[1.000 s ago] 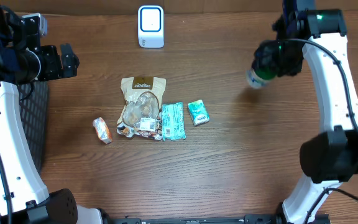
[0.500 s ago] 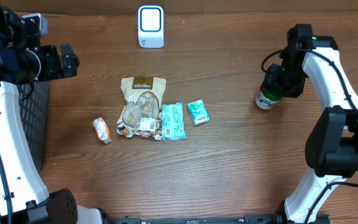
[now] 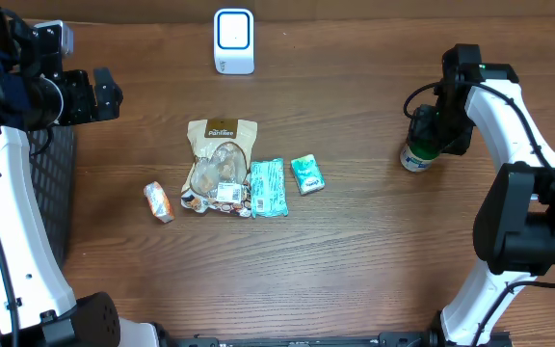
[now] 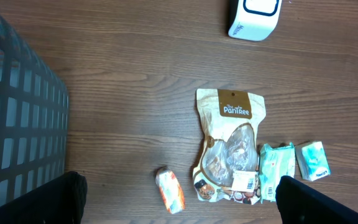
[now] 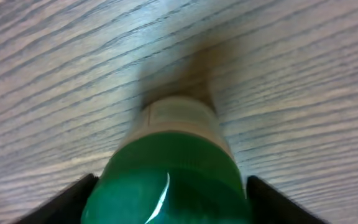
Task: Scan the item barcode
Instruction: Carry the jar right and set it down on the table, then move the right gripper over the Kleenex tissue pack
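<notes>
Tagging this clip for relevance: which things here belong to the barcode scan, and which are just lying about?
In the job: green bottle between the fingers of the right gripper; white scanner.
Lying about: PanTree pouch; long teal packet; small teal packet; orange-wrapped snack; black basket.

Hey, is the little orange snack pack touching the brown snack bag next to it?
Apart. The left wrist view shows a strip of bare tabletop between the orange snack pack and the brown bag; the overhead view shows the same gap.
</notes>
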`<state>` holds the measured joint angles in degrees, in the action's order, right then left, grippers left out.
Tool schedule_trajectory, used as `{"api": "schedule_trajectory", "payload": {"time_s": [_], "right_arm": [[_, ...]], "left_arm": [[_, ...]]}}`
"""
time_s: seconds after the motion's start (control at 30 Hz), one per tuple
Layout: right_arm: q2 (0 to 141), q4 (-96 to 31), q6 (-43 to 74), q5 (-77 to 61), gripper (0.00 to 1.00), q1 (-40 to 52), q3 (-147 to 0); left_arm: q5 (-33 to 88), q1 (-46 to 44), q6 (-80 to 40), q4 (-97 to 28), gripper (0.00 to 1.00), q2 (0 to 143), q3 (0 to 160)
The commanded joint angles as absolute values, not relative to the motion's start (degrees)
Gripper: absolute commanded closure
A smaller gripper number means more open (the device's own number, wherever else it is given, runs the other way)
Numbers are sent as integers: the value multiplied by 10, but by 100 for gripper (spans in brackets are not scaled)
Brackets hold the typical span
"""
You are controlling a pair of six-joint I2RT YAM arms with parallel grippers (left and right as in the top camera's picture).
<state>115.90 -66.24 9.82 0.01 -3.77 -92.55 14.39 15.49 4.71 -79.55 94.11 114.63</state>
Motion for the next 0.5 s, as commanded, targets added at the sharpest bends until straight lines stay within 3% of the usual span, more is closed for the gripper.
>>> {"api": "schedule_trajectory", "payload": {"time_s": [0.0, 0.17, 0.3, 0.47], "right_arm": [[1152, -664, 100, 4, 18, -43, -927], [1152, -668, 100, 4, 15, -43, -932], [1151, -770, 100, -17, 15, -37, -1044], [1151, -861, 84, -131, 30, -3, -1167]], "left_arm": [[148, 154, 58, -795, 1, 944, 1153], [148, 154, 58, -795, 1, 944, 1153], [148, 154, 58, -795, 1, 944, 1153], [148, 154, 58, -795, 0, 944, 1153]]}}
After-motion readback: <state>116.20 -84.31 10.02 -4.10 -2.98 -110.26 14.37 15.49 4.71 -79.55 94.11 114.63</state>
